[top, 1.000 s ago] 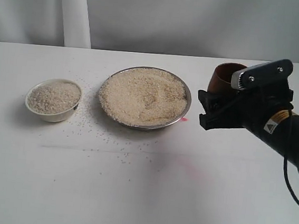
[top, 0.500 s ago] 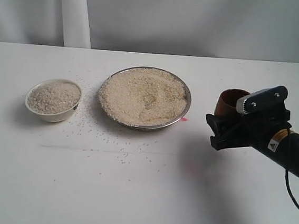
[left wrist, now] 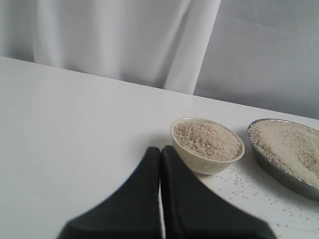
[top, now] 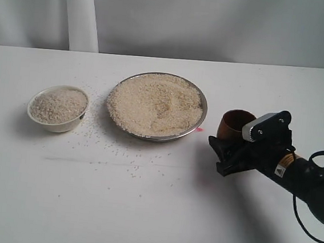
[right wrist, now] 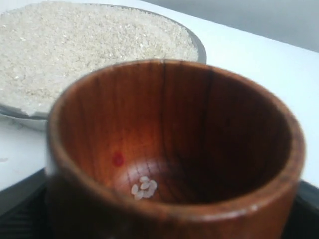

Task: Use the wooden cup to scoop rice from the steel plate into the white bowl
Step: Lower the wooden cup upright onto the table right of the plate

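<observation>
The steel plate (top: 204, 109) holds a wide heap of rice (top: 155, 103) at the table's middle. Left of it stands the white bowl (top: 58, 126), filled with rice (top: 57, 104). My right gripper (top: 223, 150) is shut on the wooden cup (top: 233, 124), upright and low over the table just right of the plate. In the right wrist view the cup (right wrist: 99, 124) is nearly empty, with a few grains (right wrist: 143, 187) at its bottom; the plate (right wrist: 199, 47) lies just beyond. My left gripper (left wrist: 160, 149) is shut and empty, high over the table and well short of the bowl (left wrist: 199, 163).
Loose grains (top: 129, 161) are scattered on the white table in front of the bowl and plate. A pale curtain hangs behind the table's far edge. The right arm's black cable (top: 307, 227) loops near the right edge.
My right gripper has come down and to the left with the cup, from higher at the right to low beside the plate's right rim. Bowl and plate have not moved.
</observation>
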You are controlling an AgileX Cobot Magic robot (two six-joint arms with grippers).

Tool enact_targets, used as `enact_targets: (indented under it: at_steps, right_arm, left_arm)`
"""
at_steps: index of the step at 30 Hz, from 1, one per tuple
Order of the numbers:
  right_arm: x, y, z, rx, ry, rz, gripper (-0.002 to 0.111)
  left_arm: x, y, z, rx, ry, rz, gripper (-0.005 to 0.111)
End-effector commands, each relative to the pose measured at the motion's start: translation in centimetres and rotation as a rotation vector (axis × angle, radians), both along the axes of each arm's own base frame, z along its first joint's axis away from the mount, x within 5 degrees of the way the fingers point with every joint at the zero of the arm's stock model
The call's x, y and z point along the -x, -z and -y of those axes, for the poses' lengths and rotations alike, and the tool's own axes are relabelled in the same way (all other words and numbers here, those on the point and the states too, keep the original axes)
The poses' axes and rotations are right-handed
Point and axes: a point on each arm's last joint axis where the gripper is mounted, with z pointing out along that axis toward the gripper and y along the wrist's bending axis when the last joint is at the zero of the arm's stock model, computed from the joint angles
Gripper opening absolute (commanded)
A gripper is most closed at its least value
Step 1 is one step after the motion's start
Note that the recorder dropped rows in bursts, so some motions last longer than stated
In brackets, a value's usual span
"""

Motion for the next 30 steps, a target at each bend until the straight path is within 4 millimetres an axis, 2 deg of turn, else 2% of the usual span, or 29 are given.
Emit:
enact_targets:
  at_steps: [1, 2, 7, 22, 24, 27, 30]
  right_arm:
    - [-0.6, -0.4, 0.7, -0.024, 0.055, 0.048, 0.000]
    - [-0.7, -0.1, 1.0, -0.019, 0.093, 0.040, 0.000]
    - [-0.5, 0.9, 0.9, 0.005, 0.066, 0.055, 0.000]
    - [-0.7, 0.9, 1.1, -0.009, 0.106, 0.068, 0.001]
    - [-0.7, 0.9, 1.3, -0.011, 0.124, 0.068, 0.013]
    - [-0.7, 0.9, 1.3, -0.018, 0.127, 0.059, 0.045]
    - [-0.7, 1.1, 1.2, -0.012, 0.127, 0.040, 0.059]
  left_arm:
    - [0.0, 0.0, 0.0, 0.007, 0.005, 0.002, 0.000]
    - [0.0, 0.0, 0.0, 0.007, 0.005, 0.002, 0.000]
    - [0.0, 0.0, 0.0, 0.007, 0.005, 0.002, 0.000]
    - [0.0, 0.0, 0.0, 0.007, 0.005, 0.002, 0.000]
    - [0.0, 0.0, 0.0, 0.007, 0.005, 0.002, 0.000]
    - [0.0, 0.0, 0.0, 0.007, 0.005, 0.002, 0.000]
    - [0.0, 0.0, 0.0, 0.007, 0.005, 0.002, 0.000]
